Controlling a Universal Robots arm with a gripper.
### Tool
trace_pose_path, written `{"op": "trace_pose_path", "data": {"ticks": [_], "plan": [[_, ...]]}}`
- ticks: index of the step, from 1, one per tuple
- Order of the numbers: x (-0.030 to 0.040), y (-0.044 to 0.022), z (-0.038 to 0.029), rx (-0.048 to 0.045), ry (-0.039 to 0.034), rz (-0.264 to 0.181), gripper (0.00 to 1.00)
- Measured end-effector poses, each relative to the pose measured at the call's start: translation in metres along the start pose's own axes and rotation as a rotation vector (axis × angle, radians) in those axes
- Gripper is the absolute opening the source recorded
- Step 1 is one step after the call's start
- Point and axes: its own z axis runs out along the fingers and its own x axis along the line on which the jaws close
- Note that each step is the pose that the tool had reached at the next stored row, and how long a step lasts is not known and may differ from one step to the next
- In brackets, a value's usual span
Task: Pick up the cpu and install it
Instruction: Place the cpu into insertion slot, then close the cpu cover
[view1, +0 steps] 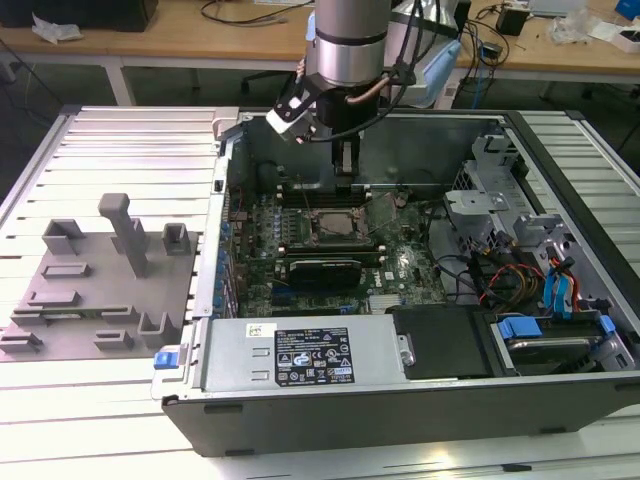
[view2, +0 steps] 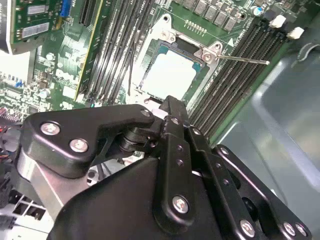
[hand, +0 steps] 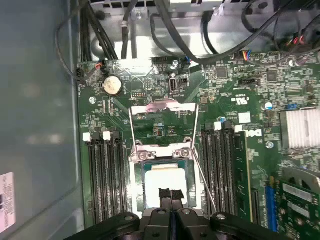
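1. Slatted counter is seen carrying an open computer case at its middle.
2. The cpu is found seated in the motherboard socket.
3. The claw is held just above it, clenched on nothing.
4. Placement is judged done; the raised load frame is not yet clamped.

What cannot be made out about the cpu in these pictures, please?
Whether the gripper touches the cpu: first wrist view, its fingertips cover the spot.
Part of the cpu's edge: both wrist views, behind the gripper.
Whether it sits in the socket: exterior view, too small.
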Motion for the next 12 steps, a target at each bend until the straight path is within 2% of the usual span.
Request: {"op": "trace_pose_path", "data": {"ticks": [1,2,4,12], "plan": [[-0.0005,0.0009,-0.0161,0.0000,0.0000,0.000,0.11],[-0.0014,0.0014,-0.0218,0.0001,0.0000,0.000,0.11],[-0.0054,0.0016,-0.0215,-0.0001,0.0003,0.000,0.11],[-0.0060,0.0017,-0.0216,0.0000,0.0002,0.000,0.11]]}}
